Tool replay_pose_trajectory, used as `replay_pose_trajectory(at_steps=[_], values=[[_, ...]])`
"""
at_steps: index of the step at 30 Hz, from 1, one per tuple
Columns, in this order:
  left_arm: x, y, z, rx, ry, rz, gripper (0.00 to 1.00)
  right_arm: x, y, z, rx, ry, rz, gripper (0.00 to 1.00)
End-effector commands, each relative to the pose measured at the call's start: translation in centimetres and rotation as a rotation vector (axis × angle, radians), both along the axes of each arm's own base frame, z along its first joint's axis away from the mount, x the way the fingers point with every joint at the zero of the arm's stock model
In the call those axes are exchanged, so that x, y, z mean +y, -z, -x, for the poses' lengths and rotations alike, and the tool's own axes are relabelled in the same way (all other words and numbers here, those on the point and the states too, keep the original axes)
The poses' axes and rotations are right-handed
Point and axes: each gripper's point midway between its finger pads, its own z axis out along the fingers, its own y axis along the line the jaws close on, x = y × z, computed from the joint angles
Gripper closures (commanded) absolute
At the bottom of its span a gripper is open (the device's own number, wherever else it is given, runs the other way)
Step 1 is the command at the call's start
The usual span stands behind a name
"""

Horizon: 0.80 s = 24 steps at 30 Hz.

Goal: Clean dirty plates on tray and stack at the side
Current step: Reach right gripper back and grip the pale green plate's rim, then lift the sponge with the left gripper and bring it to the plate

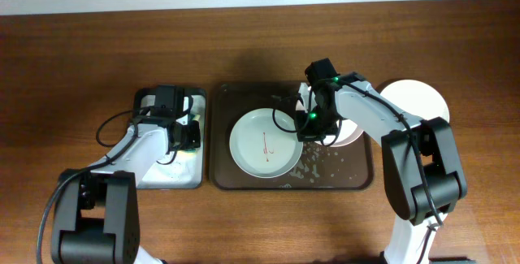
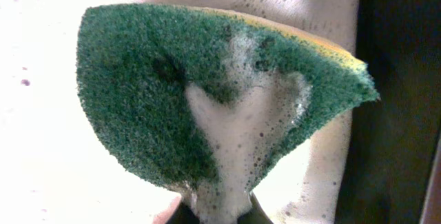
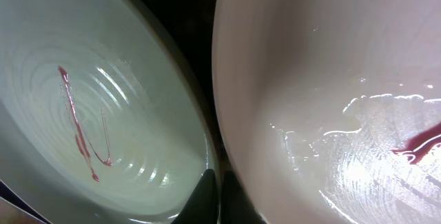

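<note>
The pale green plate [image 1: 252,146] lies flat at the centre-left of the dark brown tray [image 1: 341,166], a thin reddish smear [image 1: 267,142] at its middle running roughly top to bottom in the overhead view. The tray's long axis runs left to right across the worktop [image 1: 81,69]. Just right of the green plate, the pinkish white plate [image 1: 351,132] sits on the tray's right half, partly hidden under the arm. The right wrist view shows a red streak on its wet inner face. The right hand [image 1: 313,126] is at the green plate's right edge, its fingertips [image 3: 204,195] close together on either side of the rim, pinching it. The cream white plate [image 1: 422,101] rests off the tray on the worktop at the upper right, its face showing no smear. At the left of the frame, the left hand [image 1: 185,134] is over the smaller black tray [image 1: 166,175] with its white foam, clamped on a green sponge [image 2: 158,93]. The sponge is bent, has a yellow backing and carries a streak of suds down its middle.
</note>
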Motion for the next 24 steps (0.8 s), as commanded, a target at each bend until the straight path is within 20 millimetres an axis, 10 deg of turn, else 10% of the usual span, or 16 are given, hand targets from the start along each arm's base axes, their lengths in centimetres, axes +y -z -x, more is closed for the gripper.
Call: replay_pose_trajectory(at_steps=[1,13,24], values=[[0.0,0.5,0.5,0.019,0.001,0.001,1.0,0.1,-0.4,0.2,-0.009,-0.006,-0.005,0.96],[0.0,-5.9,0.3,-0.118,0.001,0.017,1.0,0.1,-0.4,0.2,-0.009,-0.006,-0.005,0.96],[0.1,-6.7,0.6,-0.129,0.002,0.018,1.0,0.1,-0.4,0.2,-0.01,-0.006,-0.005,0.96]])
